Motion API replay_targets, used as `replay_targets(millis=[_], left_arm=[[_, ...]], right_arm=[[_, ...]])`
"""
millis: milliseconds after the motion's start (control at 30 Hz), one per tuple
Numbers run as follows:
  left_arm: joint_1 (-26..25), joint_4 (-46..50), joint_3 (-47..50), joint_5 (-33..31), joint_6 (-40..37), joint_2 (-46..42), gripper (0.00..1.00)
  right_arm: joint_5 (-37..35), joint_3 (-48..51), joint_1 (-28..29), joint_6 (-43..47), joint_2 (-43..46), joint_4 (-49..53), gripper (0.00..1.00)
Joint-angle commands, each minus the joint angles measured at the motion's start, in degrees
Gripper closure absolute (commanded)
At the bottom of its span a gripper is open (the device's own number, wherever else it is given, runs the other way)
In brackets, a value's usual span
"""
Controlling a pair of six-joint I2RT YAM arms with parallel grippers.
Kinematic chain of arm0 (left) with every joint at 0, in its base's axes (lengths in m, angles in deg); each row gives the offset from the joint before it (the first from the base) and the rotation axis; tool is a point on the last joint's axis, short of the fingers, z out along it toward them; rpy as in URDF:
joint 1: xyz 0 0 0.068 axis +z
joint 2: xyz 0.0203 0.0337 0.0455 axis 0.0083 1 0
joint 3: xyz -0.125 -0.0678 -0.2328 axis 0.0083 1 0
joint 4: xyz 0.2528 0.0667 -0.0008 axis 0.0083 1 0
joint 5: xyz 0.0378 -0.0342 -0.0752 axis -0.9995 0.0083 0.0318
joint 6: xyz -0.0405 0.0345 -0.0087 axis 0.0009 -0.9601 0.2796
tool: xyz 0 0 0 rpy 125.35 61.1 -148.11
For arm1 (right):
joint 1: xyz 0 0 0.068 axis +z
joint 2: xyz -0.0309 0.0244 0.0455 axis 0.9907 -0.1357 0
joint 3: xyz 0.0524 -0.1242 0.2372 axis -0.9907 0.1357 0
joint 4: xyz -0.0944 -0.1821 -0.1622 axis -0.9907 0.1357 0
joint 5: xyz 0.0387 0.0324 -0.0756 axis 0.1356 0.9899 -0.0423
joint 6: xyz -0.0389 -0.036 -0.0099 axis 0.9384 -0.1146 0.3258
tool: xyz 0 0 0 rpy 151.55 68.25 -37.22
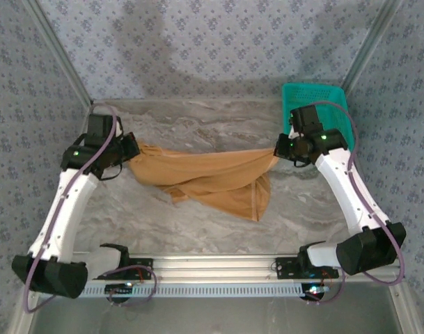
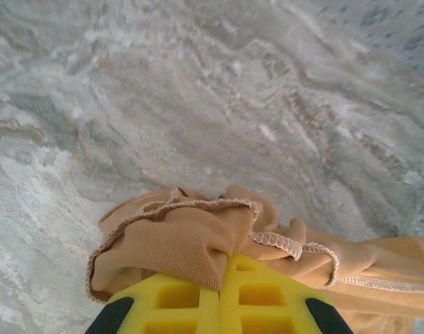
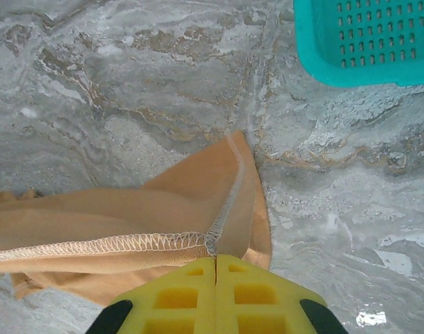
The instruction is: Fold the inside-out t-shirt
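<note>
- Top external view: the inside-out t-shirt [image 1: 205, 174] hangs as a tan band between the two arms over the middle of the marbled table [image 1: 198, 125]. The left gripper [image 1: 130, 149] pinches one end and the right gripper [image 1: 280, 149] the other. Held well apart like this, they seem meant to pull the cloth out flat before any fold. The middle sags, and a bunched flap droops toward the near edge.
- Same view: a teal basket [image 1: 312, 94] sits at the far right corner, just behind the right arm. The part of its inside that shows holds no cloth.
- Left wrist view: the left gripper's [image 2: 221, 271] yellow jaws are clenched on a crumpled wad of the t-shirt [image 2: 170, 243], its overlocked seam curling out. This looks like a bunched grab, not a clean edge.
- Right wrist view: the right gripper [image 3: 216, 268] is clamped on the shirt [image 3: 128, 216] where a stitched hem meets a seam, cloth trailing left. The basket [image 3: 316, 56] lies beyond, apart from the shirt.
</note>
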Motion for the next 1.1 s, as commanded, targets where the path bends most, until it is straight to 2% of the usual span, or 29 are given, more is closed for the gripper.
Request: replay_targets(millis=[0, 33, 100, 133, 167, 233, 267, 333, 533, 733, 1067], left_arm=[[4.57, -8.19, 3.93, 8.47, 2.63, 6.08, 1.00], [6.13, -9.07, 3.96, 11.34, 3.47, 8.13, 1.00], [9.95, -11.82, 3.70, 16.31, 5.37, 11.13, 0.90], [11.04, -12.32, 3.31, 16.77, 6.13, 11.53, 0.88], [12.31, -12.69, 3.03, 16.51, 6.96, 11.25, 0.85], [13.54, -13.71, 3.52, 13.20, 8.58, 9.05, 0.64], [13.57, -14.53, 4.36, 11.50, 9.04, 7.55, 0.58], [13.55, -17.56, 7.79, 10.51, 9.90, 4.84, 0.49], [11.39, -19.32, 15.01, 13.55, 7.74, 5.56, 0.49], [7.47, -19.10, 20.64, 11.46, 5.00, 9.17, 0.50], [4.81, -24.74, 25.71, 11.01, 5.25, 16.75, 0.53]], right_arm=[[0.46, 3.53, -0.38, 0.49, -1.53, -1.65, 1.00], [0.23, 4.48, -0.52, 0.55, -1.94, -1.88, 1.00], [-0.30, 6.43, -0.96, 0.90, -2.89, -2.05, 1.00], [-0.73, 7.22, -1.08, 1.01, -3.06, -2.09, 1.00], [-1.02, 8.15, -1.25, 1.08, -3.26, -2.28, 1.00], [-0.80, 9.75, -1.68, 1.10, -3.23, -3.05, 1.00], [-0.39, 10.98, -1.82, 1.09, -3.30, -3.34, 1.00], [0.19, 11.37, -1.80, 1.12, -3.31, -3.79, 1.00], [0.50, 10.00, -1.89, 1.43, -4.49, -4.18, 1.00], [0.46, 9.80, -1.79, 1.72, -5.60, -5.24, 1.00], [1.46, 7.38, -1.81, 1.80, -6.13, -4.64, 1.00]])
